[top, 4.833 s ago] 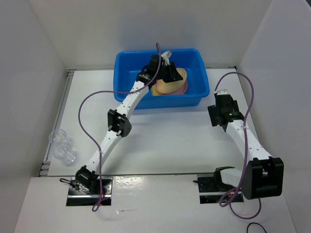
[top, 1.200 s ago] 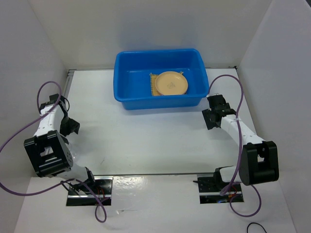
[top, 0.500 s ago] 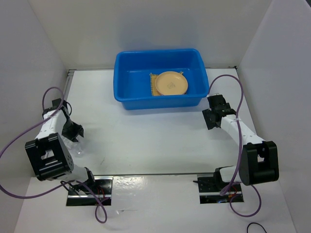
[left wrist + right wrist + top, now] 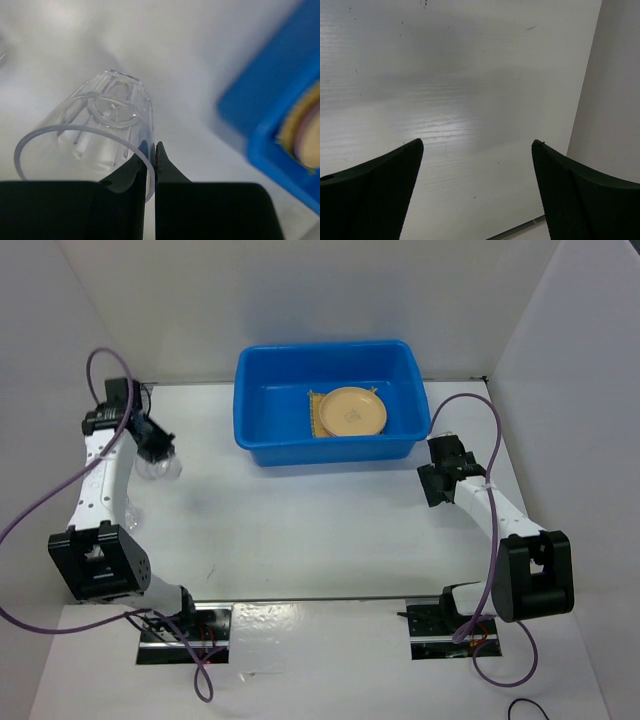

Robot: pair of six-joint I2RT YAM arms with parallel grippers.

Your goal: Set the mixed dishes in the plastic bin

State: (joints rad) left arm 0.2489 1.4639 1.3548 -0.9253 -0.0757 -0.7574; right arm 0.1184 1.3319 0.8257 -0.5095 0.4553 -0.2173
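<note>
My left gripper (image 4: pixel 158 452) is shut on the wall of a small clear cup (image 4: pixel 166 469), which hangs above the table's left side, left of the plastic bin (image 4: pixel 262 452). In the left wrist view the jaws (image 4: pixel 151 148) pinch the cup (image 4: pixel 105 125) at its rim, one finger inside and one outside. Inside the bin a tan-orange plate (image 4: pixel 352 411) lies on the bamboo mat (image 4: pixel 314 416). A pink plate's edge (image 4: pixel 306 146) shows under the tan one. My right gripper (image 4: pixel 431 487) is open over bare table (image 4: pixel 477 145), right of the bin.
White walls close in the table on the left, back and right. A faint clear shape, perhaps a second cup (image 4: pixel 131 516), sits near the left wall. A metal strip (image 4: pixel 140 405) runs along the table's left edge. A purple cable loops off each arm.
My left gripper closed on the clear cup near the left wall, lifted it and swung it away from the bases toward the bin. The right arm stayed put.
</note>
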